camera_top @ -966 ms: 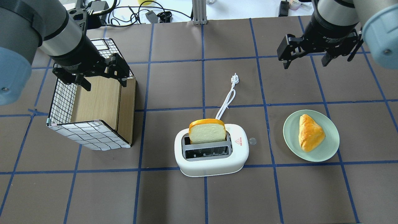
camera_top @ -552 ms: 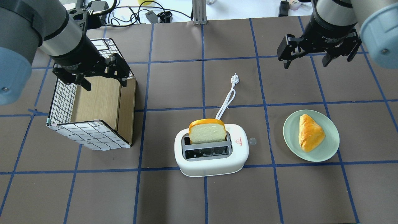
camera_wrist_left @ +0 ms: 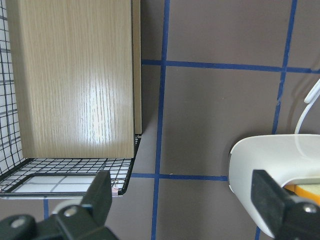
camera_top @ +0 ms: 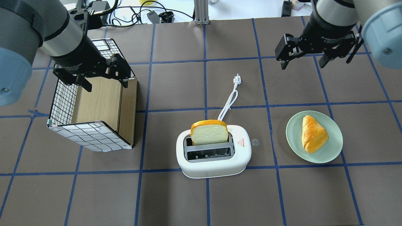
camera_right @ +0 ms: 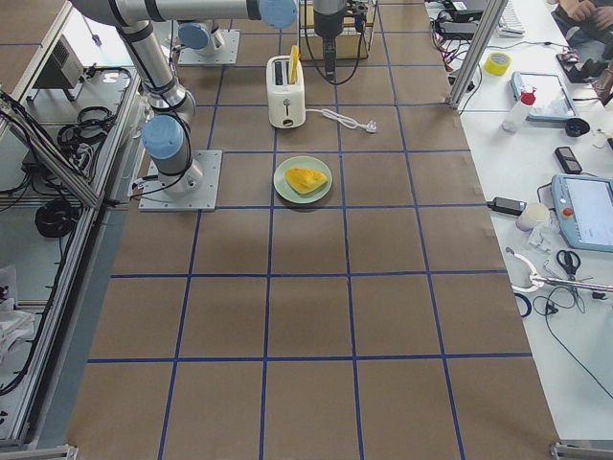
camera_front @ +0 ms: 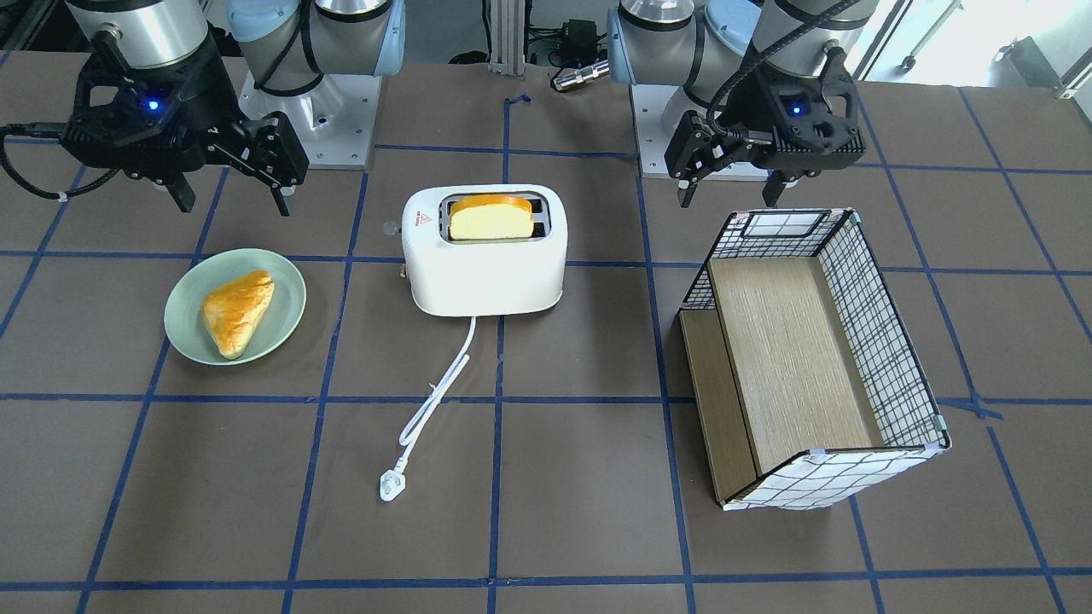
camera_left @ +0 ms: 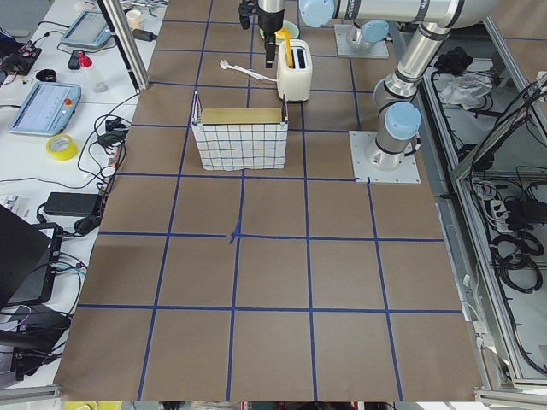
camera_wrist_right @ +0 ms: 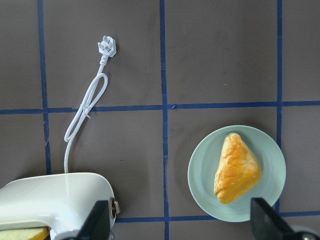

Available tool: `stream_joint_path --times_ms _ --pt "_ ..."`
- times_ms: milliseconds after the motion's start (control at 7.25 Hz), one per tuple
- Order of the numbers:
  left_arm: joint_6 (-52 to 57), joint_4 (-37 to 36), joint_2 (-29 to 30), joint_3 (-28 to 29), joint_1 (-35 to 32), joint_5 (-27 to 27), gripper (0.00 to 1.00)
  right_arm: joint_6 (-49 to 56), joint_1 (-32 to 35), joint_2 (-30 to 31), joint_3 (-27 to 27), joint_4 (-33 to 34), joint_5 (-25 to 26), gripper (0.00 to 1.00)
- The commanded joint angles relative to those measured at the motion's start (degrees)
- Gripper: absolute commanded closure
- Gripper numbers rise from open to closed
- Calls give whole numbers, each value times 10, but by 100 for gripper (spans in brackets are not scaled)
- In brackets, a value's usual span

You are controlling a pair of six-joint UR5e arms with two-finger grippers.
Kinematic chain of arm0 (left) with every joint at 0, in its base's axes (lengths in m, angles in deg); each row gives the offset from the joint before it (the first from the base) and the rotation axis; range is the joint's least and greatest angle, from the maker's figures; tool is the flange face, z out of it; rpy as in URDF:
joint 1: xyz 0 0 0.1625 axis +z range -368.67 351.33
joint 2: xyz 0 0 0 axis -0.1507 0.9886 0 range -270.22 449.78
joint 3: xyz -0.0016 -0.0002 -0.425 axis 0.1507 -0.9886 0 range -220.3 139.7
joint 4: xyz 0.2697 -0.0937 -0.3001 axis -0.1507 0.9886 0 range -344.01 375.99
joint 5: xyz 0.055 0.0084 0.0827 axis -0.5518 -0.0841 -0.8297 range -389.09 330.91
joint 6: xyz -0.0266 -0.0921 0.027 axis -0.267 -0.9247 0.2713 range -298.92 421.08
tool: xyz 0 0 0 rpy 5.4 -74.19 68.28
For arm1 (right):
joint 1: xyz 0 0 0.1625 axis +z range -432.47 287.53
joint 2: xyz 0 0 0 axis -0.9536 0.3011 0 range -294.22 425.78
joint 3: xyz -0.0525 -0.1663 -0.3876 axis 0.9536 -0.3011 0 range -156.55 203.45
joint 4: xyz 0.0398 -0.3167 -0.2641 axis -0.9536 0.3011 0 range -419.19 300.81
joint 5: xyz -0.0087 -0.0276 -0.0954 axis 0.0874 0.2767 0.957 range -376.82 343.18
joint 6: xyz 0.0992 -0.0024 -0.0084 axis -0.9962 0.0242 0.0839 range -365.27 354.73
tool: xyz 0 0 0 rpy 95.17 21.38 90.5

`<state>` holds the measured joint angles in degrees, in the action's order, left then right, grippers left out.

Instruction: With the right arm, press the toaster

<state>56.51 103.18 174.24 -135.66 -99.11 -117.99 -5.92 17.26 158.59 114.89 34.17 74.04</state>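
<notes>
The white toaster [camera_top: 213, 163] stands mid-table with a bread slice [camera_top: 209, 133] upright in its far slot. Its grey lever knob [camera_top: 255, 142] sticks out on the side facing the plate. The white cord and plug [camera_top: 237, 79] trail away behind it. My right gripper [camera_top: 303, 64] hangs open and empty in the air, far beyond and to the right of the toaster. It also shows in the front view [camera_front: 232, 205]. My left gripper [camera_top: 106, 86] is open and empty above the basket. The right wrist view shows the toaster's end [camera_wrist_right: 55, 200] and knob [camera_wrist_right: 115, 207].
A green plate [camera_top: 333, 150] with a golden pastry [camera_top: 312, 133] lies right of the toaster, below my right gripper. A wire basket with a wooden floor [camera_top: 91, 138] stands at the left. Blue tape lines grid the brown table.
My right gripper has shifted slightly to the left. The left arm, toaster and bread have not moved.
</notes>
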Motion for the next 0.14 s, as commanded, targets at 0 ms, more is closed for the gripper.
stream_joint_path --times_ms 0 --pt "0 -1 0 0 0 0 0 1 0 0 1 0 2 0"
